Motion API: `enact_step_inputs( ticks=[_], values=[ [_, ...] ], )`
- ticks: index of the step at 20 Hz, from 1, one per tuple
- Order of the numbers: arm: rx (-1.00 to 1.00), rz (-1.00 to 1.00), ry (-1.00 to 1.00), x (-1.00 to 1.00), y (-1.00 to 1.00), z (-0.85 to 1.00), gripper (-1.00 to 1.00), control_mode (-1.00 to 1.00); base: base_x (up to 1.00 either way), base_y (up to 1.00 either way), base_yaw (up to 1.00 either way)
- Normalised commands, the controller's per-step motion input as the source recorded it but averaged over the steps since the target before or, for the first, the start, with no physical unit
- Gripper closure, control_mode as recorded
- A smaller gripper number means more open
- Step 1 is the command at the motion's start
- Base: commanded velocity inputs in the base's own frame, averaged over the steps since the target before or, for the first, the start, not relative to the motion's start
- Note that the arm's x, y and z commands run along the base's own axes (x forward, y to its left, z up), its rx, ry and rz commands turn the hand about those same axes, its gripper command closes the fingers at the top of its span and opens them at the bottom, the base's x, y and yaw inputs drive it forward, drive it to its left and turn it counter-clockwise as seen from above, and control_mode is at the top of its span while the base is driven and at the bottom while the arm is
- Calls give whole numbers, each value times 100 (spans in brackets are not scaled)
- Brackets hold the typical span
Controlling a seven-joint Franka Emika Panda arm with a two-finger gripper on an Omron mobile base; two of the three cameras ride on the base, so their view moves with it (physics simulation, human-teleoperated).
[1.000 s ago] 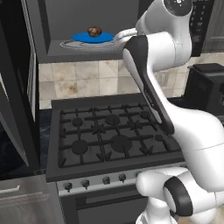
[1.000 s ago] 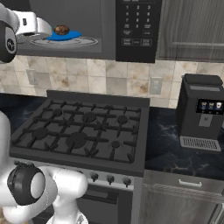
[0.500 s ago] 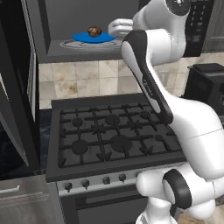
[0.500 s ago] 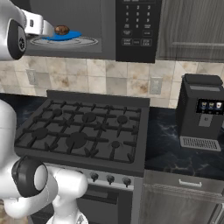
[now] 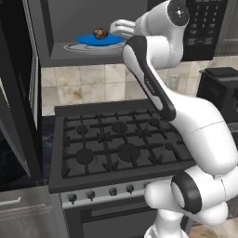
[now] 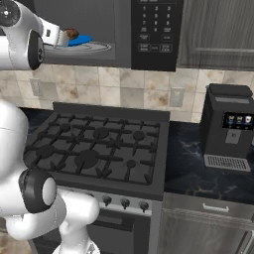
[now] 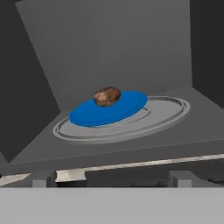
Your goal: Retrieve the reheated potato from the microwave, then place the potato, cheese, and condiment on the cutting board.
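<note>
The microwave [image 5: 204, 28] [image 6: 154, 30] hangs over the stove with its door swung open. Inside, the potato [image 5: 98, 33] [image 6: 72, 33] [image 7: 107, 96], a rough brown lump, rests on a blue plate [image 5: 100, 40] [image 7: 109, 111] on the glass turntable [image 7: 166, 109]. My gripper [image 5: 115, 29] [image 6: 64, 38] [image 7: 111, 177] is open at the mouth of the cavity, just right of the potato in the left base view and a short way from it, holding nothing. The cheese, the condiment and the cutting board are out of view.
A black gas stove [image 5: 116, 144] [image 6: 94, 149] lies right below the microwave. The open microwave door [image 5: 16, 93] stands at the left. A black coffee machine [image 6: 228, 129] [image 5: 223, 88] sits on the dark counter at the right.
The hand has moved left and into the microwave opening, closer to the potato. The jaws have stayed open and the potato has not moved.
</note>
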Motion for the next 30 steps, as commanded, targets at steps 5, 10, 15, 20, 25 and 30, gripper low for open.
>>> enact_step_inputs(
  ticks=[5, 10, 15, 20, 25, 30],
  values=[
    [4, 0, 23, 38, 17, 12, -100, -100, 0, 0, 0],
    [0, 5, 7, 30, 15, 9, -100, -100, 0, 0, 0],
    [0, 6, -7, 24, 10, -3, -100, -100, 0, 0, 0],
    [0, 4, -15, 32, 5, -12, -100, -100, 0, 0, 0],
    [0, 5, -16, 28, 1, -17, -100, -100, 0, 0, 0],
    [0, 7, -13, 13, 0, -20, -100, -100, 0, 0, 0]
  ],
)
